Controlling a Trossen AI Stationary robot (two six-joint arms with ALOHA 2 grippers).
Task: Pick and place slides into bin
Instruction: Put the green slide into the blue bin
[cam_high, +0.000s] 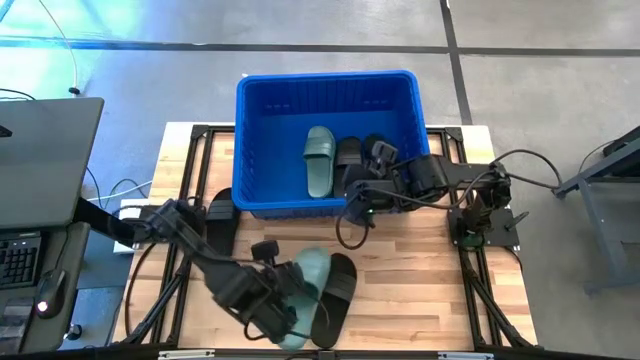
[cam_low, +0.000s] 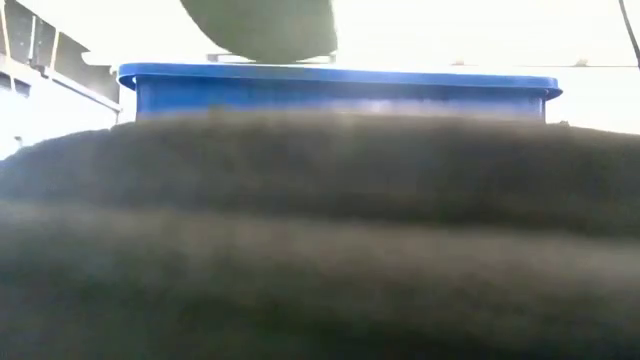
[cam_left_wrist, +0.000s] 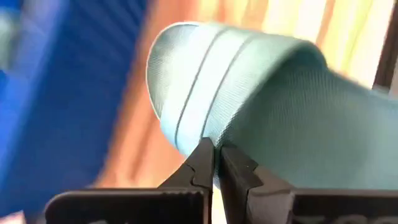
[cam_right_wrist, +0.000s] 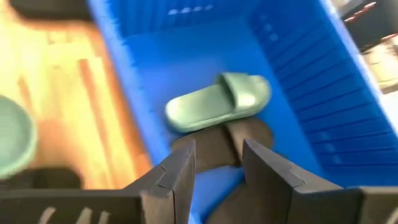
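The blue bin (cam_high: 325, 77) stands at the table's far middle. In it lie a sage green slide (cam_high: 319, 160) and black slides (cam_high: 348, 155). My right gripper (cam_high: 378, 153) reaches into the bin from the right. It is open (cam_right_wrist: 217, 169) above a black slide (cam_right_wrist: 214, 146), beside the green one (cam_right_wrist: 217, 102). My left gripper (cam_high: 290, 300) is near the front edge, shut on a second green slide (cam_high: 312, 268). A black slide (cam_high: 338, 292) lies flat on the table just right of it. Another black slide (cam_high: 220, 212) lies left of the bin. My left gripper pinches a thin edge of the green slide (cam_left_wrist: 214, 146) between its two fingertips, at their free ends. The slide's rounded, grooved surface (cam_left_wrist: 186, 81) stretches away beyond the fingers. I cannot tell whether the slide is clear of the table.
The low view is almost filled by a dark slide close to the camera, with the bin's rim (cam_low: 340, 78) above it. A laptop (cam_high: 40, 170) and cables lie left of the table. Bare wood (cam_high: 410, 270) shows between the bin and the front edge.
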